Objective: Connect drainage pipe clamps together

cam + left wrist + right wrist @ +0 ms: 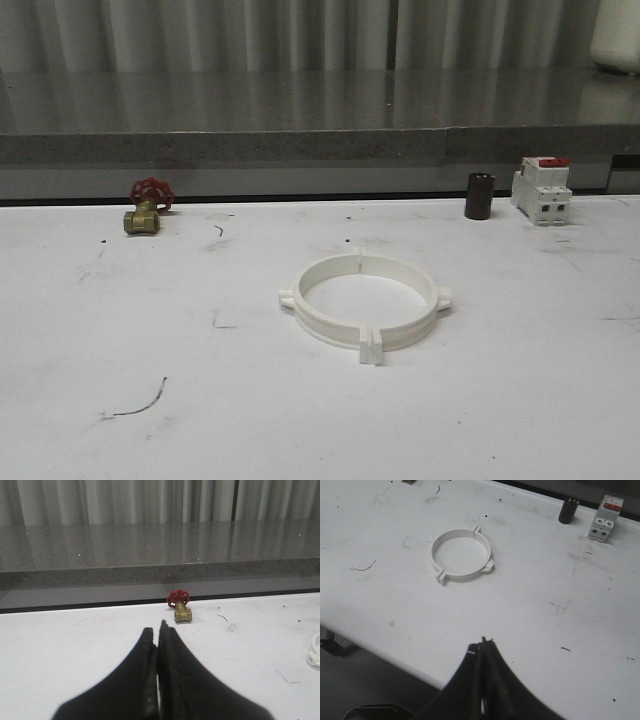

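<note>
The two white drainage pipe clamps (365,300) lie on the white table as one closed ring, their square end tabs meeting at the near and far sides. The ring (462,556) lies flat, well ahead of my right gripper (482,642), whose black fingers are pressed together with nothing between them, above the table's near edge. A sliver of the ring (315,652) shows at the edge of the left wrist view. My left gripper (156,630) is shut and empty too, well above bare table and pointing toward the valve.
A brass valve with red handwheel (148,206) sits at the back left. A dark cylinder (479,195) and a white breaker with red top (541,188) stand at the back right. A grey ledge (300,145) runs behind the table. Black scuffs mark the tabletop.
</note>
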